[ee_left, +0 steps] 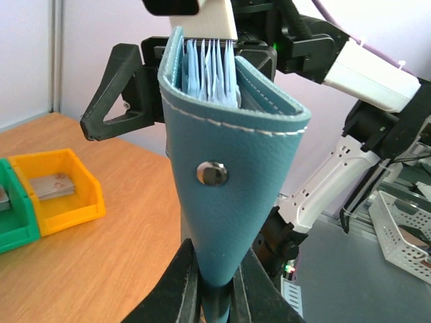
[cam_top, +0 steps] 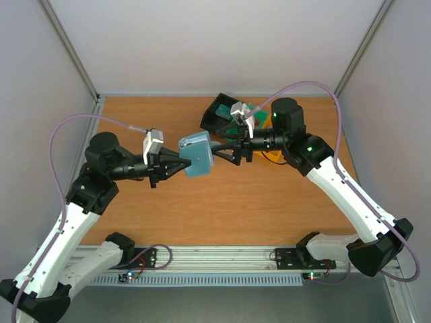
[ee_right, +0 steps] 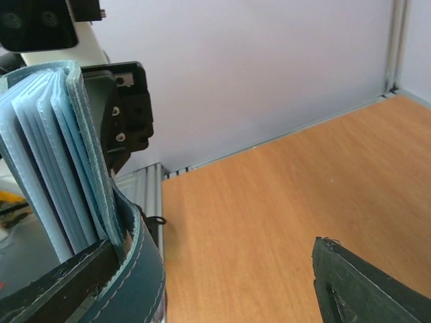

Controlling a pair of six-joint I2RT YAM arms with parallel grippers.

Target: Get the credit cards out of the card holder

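Left wrist, left pincer (ee_left: 214,286) clamping card holder (ee_left: 232,222), right pincer (cam_top: 219,151) spread

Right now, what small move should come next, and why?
Probably shift the right end effector sideways so its open fingers straddle the pockets: the left end effector pinches the card holder at its fold, yet one right finger stands clear.

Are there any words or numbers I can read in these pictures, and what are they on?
No text can be read anywhere.
Card holder: no writing, only a plain metal snap.
Card in the orange bin: a faint mark, too blurred to read.
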